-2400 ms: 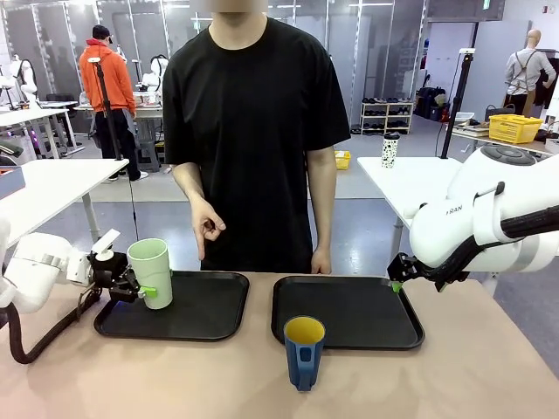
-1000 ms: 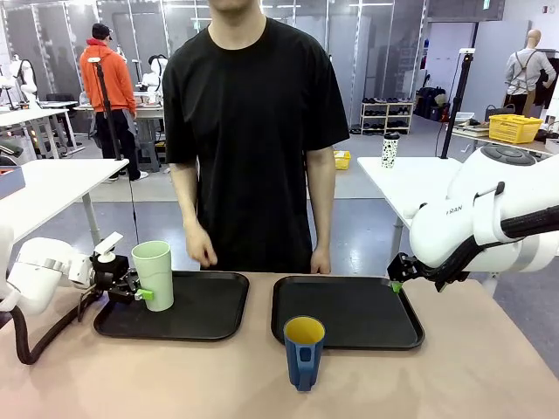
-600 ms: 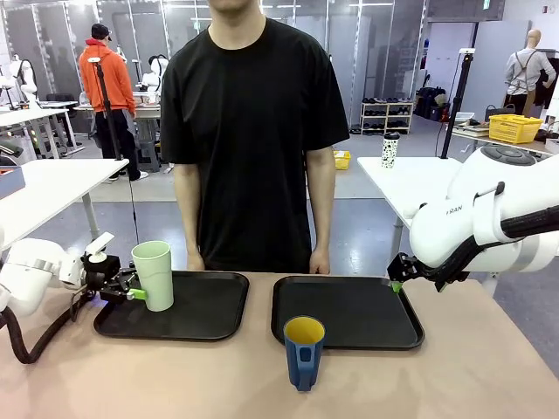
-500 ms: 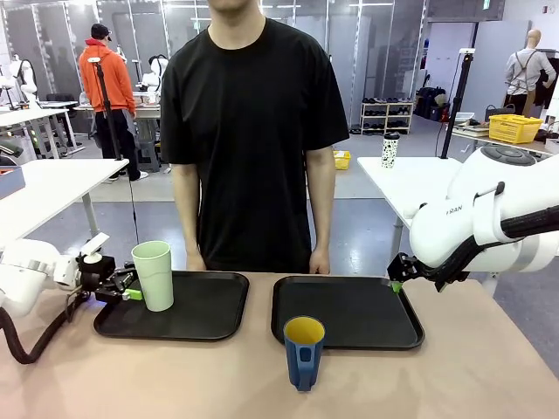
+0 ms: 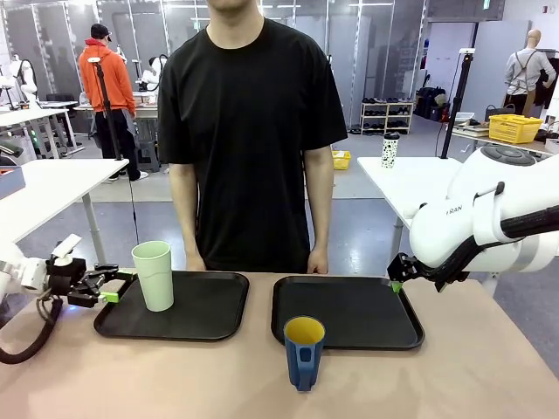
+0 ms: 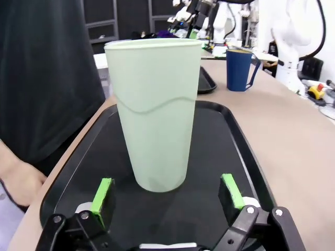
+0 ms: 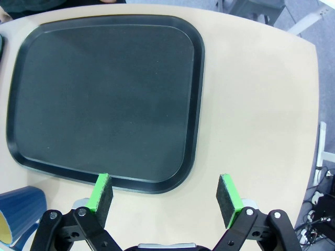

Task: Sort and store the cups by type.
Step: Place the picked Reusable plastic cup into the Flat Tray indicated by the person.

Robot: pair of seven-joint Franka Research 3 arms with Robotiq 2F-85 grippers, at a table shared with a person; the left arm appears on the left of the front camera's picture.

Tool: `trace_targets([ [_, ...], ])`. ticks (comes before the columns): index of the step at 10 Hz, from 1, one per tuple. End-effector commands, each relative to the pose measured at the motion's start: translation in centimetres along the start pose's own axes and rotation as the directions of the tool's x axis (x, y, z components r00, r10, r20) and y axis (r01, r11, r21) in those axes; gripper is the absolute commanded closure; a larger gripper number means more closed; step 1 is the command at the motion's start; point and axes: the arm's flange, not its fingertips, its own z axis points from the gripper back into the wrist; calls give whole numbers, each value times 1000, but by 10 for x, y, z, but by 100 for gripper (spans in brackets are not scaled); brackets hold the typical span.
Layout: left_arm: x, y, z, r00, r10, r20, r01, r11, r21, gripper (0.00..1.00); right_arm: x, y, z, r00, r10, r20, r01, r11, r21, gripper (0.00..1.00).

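The pale green tumbler [image 5: 154, 275] stands upright at the left end of the left black tray [image 5: 205, 310]. My left gripper [image 5: 109, 285] is open just left of it, clear of the cup. In the left wrist view the tumbler [image 6: 154, 115] rises just beyond my open left gripper [image 6: 166, 191], touching neither pad. The dark blue mug [image 5: 304, 352], yellow inside, stands on the bare table in front of the right black tray [image 5: 349, 310]. My right gripper [image 5: 397, 281] hangs open over that tray's far right corner. In the right wrist view it [image 7: 165, 196] holds nothing, with the mug [image 7: 18, 209] at the lower left.
A person in a black shirt stands at the far edge, hands [image 5: 320, 262] resting near the table. The right tray [image 7: 104, 94] holds nothing. The mug [image 6: 239, 69] also shows far off in the left wrist view. Bare tabletop lies in front of both trays.
My left gripper has drawn back leftward from the tumbler, which stays standing on the left tray. The person's pointing hand has dropped to the table edge. The right arm has not moved.
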Motion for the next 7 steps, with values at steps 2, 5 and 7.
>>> trace_targets([
  [2,20,-28,-4,999,-11,-35,15,996,91,0,0,-1,0,1000,-3,0,3,1000,2,0],
  [5,18,-22,5,1000,1,-27,0,998,66,0,0,-1,0,1000,-3,0,3,1000,2,0],
  [7,18,-22,5,1000,1,-27,0,998,66,0,0,-1,0,1000,-3,0,3,1000,2,0],
])
